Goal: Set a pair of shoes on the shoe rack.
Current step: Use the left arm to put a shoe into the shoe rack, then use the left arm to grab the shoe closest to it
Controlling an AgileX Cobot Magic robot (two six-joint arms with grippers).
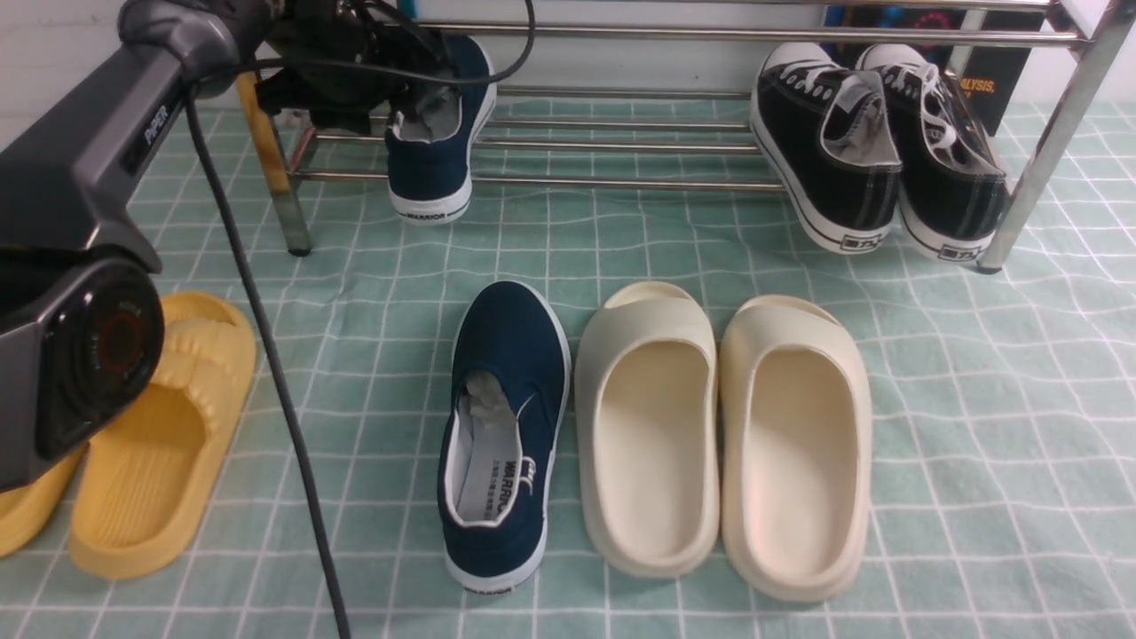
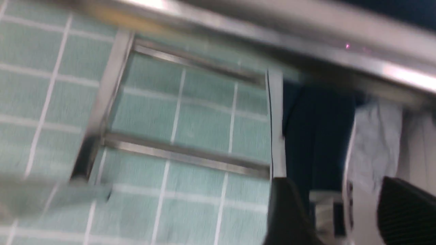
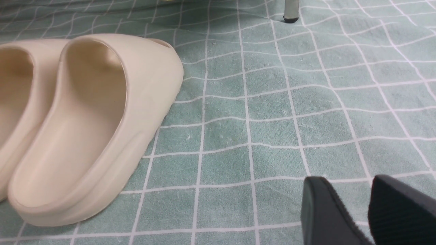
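One navy slip-on (image 1: 435, 133) lies on the lower bars of the chrome shoe rack (image 1: 621, 184) at its left end, heel with WARRIOR lettering hanging over the front bar. My left gripper (image 1: 386, 84) is at this shoe's opening. In the blurred left wrist view the gripper (image 2: 335, 183) straddles the shoe's side wall (image 2: 316, 129), one finger outside and one inside, jaws open, above the rack bars (image 2: 184, 156). The second navy slip-on (image 1: 506, 426) lies on the floor, toe toward the rack. My right gripper (image 3: 345, 180) hangs low over the cloth, jaws slightly apart, empty.
Black lace-up sneakers (image 1: 879, 151) sit on the rack's right end. Cream slides (image 1: 719, 435) lie right of the floor shoe, both showing in the right wrist view (image 3: 88, 126). Yellow slides (image 1: 151, 444) lie at left. A black cable (image 1: 266, 355) hangs from my left arm.
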